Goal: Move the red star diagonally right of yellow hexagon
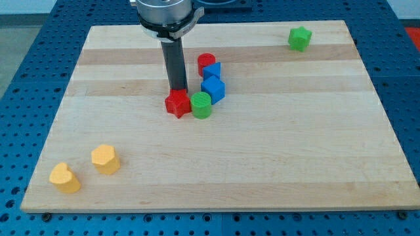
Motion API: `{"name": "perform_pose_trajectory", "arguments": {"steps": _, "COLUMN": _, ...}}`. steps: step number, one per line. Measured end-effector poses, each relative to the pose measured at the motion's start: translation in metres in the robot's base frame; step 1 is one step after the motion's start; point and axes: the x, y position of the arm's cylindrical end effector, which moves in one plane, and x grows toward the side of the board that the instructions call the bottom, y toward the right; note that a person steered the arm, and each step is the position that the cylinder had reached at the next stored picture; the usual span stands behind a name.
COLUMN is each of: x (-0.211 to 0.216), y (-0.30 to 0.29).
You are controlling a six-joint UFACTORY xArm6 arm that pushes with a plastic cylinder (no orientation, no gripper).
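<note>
Our tip (178, 90) sits at top edge of red star (177, 103), touching or nearly so — star lies just below tip, toward view's bottom. No jaws on rod; it grips nothing. Green cylinder (201, 105) touches star on its right. Yellow hexagon (105, 159) lies well apart, down-left. We judge push must run down-left — tip already on far side.

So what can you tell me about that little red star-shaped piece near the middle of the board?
The red star is a small, chunky block with short blunt points, apparently plastic, lying flat on the pale wooden board. My tip sits right at its far edge, toward the view's top. A green round block is against its right side, and the blue blocks lie just beyond.
</note>
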Motion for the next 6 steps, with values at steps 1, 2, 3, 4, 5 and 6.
{"name": "perform_pose_trajectory", "arguments": {"steps": 1, "x": 0.042, "y": -0.013}}
{"name": "perform_pose_trajectory", "arguments": {"steps": 2, "x": 0.043, "y": -0.013}}
{"name": "perform_pose_trajectory", "arguments": {"steps": 3, "x": 0.043, "y": -0.013}}
{"name": "perform_pose_trajectory", "arguments": {"steps": 4, "x": 0.054, "y": -0.014}}
{"name": "perform_pose_trajectory", "arguments": {"steps": 5, "x": 0.027, "y": 0.019}}
{"name": "perform_pose_trajectory", "arguments": {"steps": 6, "x": 0.027, "y": 0.031}}
